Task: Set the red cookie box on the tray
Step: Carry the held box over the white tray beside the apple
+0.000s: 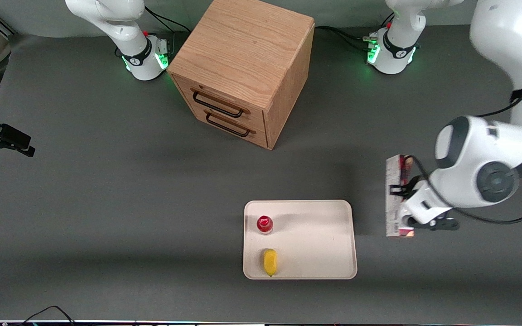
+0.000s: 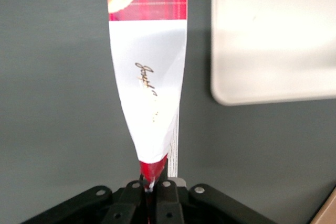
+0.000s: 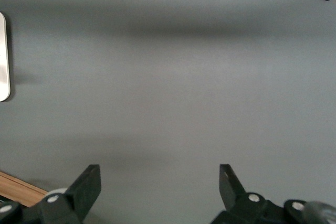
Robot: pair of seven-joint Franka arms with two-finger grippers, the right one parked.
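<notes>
Pinching the long, slim dark-red cookie box between its black fingers, the left arm's pincer hangs over the dark grey desk toward the working arm's end. The wrist view shows both fingers pressed flat against the carton's red end, its white patch with gold script and tartan print reaching away from them. The carton is held up beside the flat cream-white rectangular tray, apart from its low rim. On the tray stand a small red-capped bottle and, nearer the front camera, a yellow item. The wooden two-drawer cabinet stands farther from the camera.
</notes>
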